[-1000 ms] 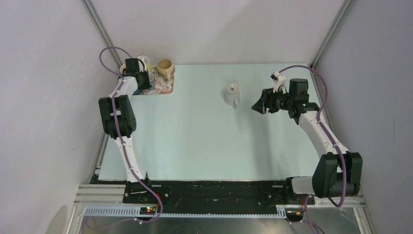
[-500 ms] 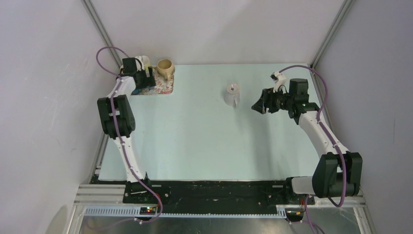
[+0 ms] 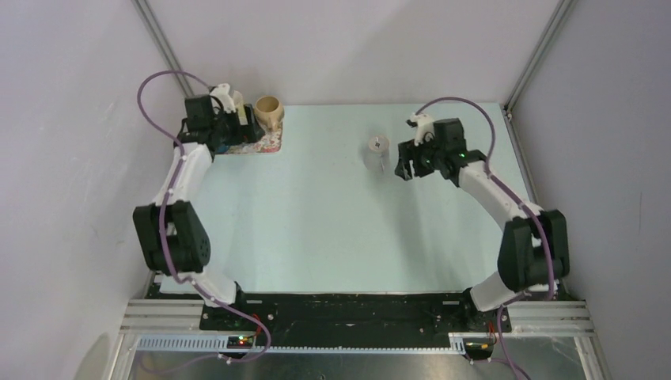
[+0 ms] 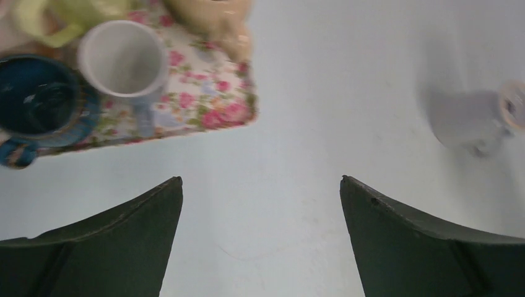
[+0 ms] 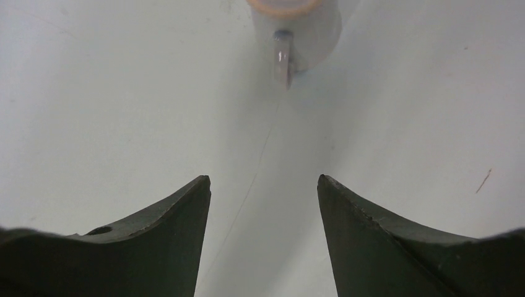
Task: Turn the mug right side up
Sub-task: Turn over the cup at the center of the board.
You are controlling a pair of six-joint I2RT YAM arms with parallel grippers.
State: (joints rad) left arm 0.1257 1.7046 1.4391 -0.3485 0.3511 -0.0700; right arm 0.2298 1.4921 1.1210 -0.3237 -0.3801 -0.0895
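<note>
On my right wrist feed the grey mug (image 5: pixel 296 25) is chopped by the top edge: I get the handle and a strip of wall, nothing more. Left wrist feed: same mug, smeared and clipped at the right border. The beige mug (image 4: pixel 210 13) and yellow-green mug (image 4: pixel 80 12) run off the top, the blue mug (image 4: pixel 34 102) off the left. From above, the left arm (image 3: pixel 183 162) covers part of the floral tray (image 3: pixel 269 144).

The pale grey mug (image 3: pixel 377 156) stood upside down on the bench near its far edge, right of centre, handle turned toward the near-right corner.
</note>
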